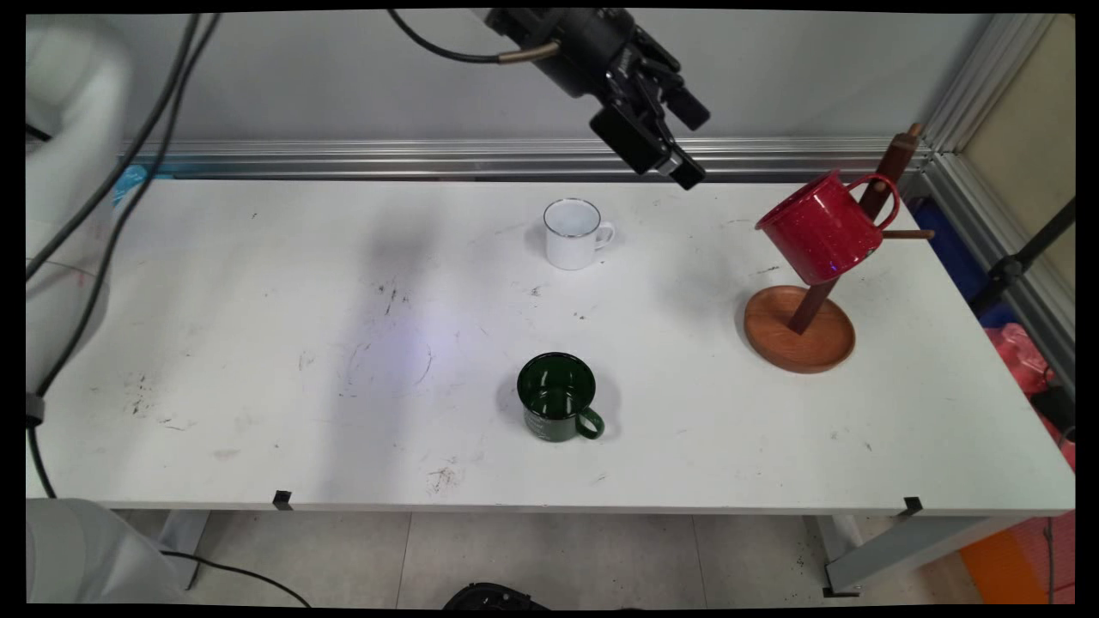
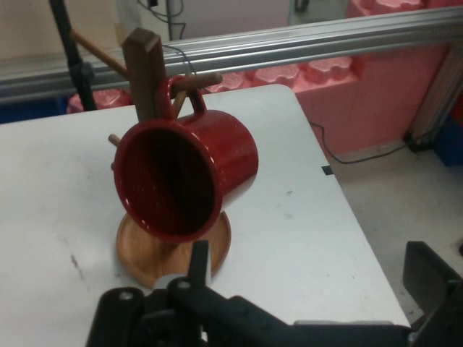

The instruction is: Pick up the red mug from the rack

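table (image 1: 258, 412): white, scuffed; everything stands on it
stand (image 1: 800, 340): round wooden base, leaning post with pegs, right end of table about midway between front and back
red mug (image 1: 820, 227): speckled enamel, hung by its handle on a stand peg, tilted, mouth facing the hand camera; inside dark, looks empty
green mug (image 1: 558, 396): upright near the front middle, handle to the right, well apart from the rest
white mug (image 1: 573, 233): upright toward the back middle, handle to the right
gripper (image 1: 678, 142): raised above the table between white mug and red mug, apart from both, aimed at the red mug; jaws spread wide, nothing held
risk: red mug hangs on one peg only; judged, a nudge could slip it off or tip the stand
risk 2: judged, white mug sits under the arm's path, a low sweep could knock it
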Robot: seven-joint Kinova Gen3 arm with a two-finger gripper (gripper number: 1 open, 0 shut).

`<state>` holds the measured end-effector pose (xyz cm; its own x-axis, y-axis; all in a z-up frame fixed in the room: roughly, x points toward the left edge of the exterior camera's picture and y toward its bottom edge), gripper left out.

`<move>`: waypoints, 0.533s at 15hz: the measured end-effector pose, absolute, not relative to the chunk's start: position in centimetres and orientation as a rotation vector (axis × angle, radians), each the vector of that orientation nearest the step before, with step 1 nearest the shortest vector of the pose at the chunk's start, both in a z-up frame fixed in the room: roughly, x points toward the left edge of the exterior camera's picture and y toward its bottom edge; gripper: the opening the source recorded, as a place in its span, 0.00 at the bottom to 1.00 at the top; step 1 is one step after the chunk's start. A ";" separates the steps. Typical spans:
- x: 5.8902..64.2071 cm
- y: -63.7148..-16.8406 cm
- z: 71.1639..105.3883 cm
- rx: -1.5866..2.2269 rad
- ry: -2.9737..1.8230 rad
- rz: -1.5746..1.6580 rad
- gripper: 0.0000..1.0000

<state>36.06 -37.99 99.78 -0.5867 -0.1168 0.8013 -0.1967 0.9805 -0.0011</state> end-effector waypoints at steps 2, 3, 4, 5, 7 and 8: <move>35.5 -39.2 99.0 0.180 -2.201 0.100 1.00; 35.2 -39.8 98.6 0.162 -2.198 0.093 1.00; 35.0 -40.2 98.3 0.150 -2.197 0.087 1.00; 34.8 -40.7 98.0 0.138 -2.194 0.081 1.00; 34.2 -41.7 97.3 0.110 -2.189 0.065 1.00; 33.9 -42.3 96.9 0.095 -2.185 0.057 1.00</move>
